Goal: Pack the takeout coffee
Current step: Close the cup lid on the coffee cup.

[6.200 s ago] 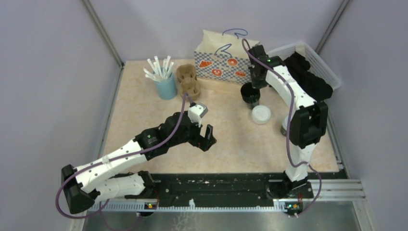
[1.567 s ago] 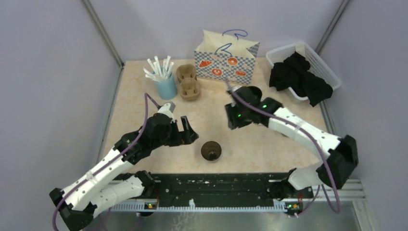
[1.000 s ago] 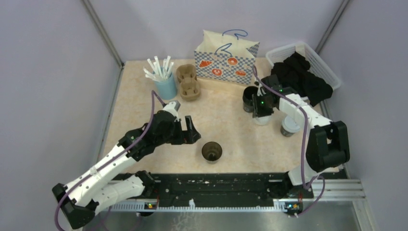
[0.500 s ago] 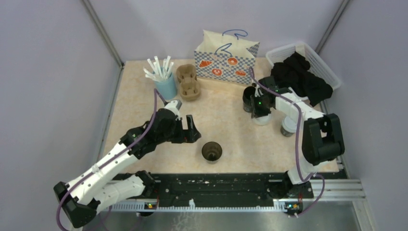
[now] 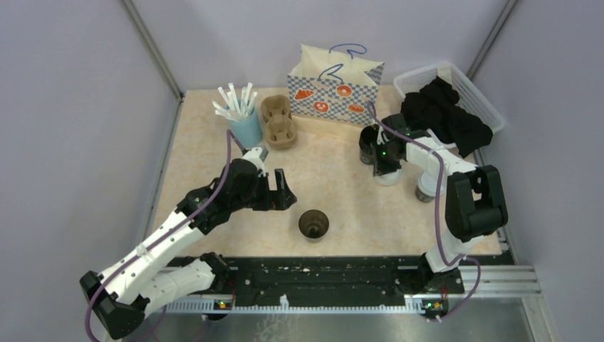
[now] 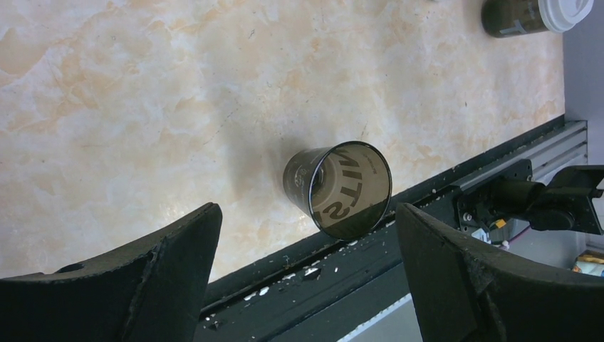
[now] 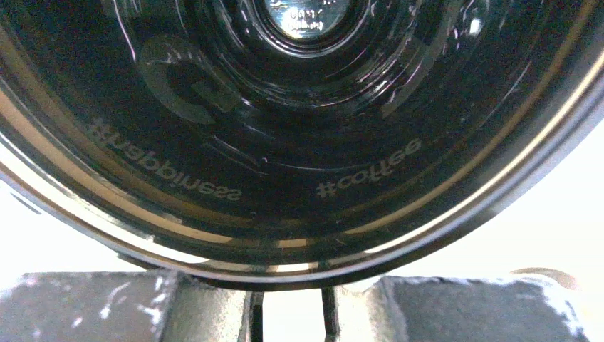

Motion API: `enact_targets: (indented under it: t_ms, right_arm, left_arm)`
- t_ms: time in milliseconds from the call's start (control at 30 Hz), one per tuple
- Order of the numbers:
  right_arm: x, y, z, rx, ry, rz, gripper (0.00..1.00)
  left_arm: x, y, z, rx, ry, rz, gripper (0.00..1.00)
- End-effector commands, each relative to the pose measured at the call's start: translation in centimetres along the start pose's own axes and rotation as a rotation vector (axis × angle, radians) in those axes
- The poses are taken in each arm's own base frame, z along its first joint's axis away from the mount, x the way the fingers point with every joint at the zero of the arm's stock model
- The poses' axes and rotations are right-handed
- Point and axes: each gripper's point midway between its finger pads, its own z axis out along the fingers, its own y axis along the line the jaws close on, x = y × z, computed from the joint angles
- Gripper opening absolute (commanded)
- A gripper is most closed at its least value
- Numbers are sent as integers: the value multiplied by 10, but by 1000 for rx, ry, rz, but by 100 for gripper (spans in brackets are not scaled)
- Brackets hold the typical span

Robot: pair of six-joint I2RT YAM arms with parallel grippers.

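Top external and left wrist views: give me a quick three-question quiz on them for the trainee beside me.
1. True or false: the near cup wears a white lid.
2. The left gripper is: A, shut on the near cup; B, open and holding nothing; C, shut on a straw.
3. How many cups in the left wrist view wear a lid?

Key: 1 false, it stands open. 2 B. 3 one, the lidded cup.
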Motion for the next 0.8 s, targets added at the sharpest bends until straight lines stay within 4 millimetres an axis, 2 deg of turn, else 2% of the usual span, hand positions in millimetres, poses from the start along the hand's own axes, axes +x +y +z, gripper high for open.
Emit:
enact_targets:
  t_ms: [0,167,533,767]
  right_arm:
    - [-25,-5,-9,30,-83,-14,21]
    - [-23,-4,-5,23,-77,-6,21]
    - [-23,-4,-8,20,-80,-7,1]
    - [-23,-5,-20,32,-90,-16,0]
  left_arm:
    - [-18,-17,-4,68,-42,20,99]
    - [-20,-18,-4,75,-42,27,98]
    - [-22,-16,-4,74,-39,30,99]
    - [-22,-16,-3,78,-35,30,99]
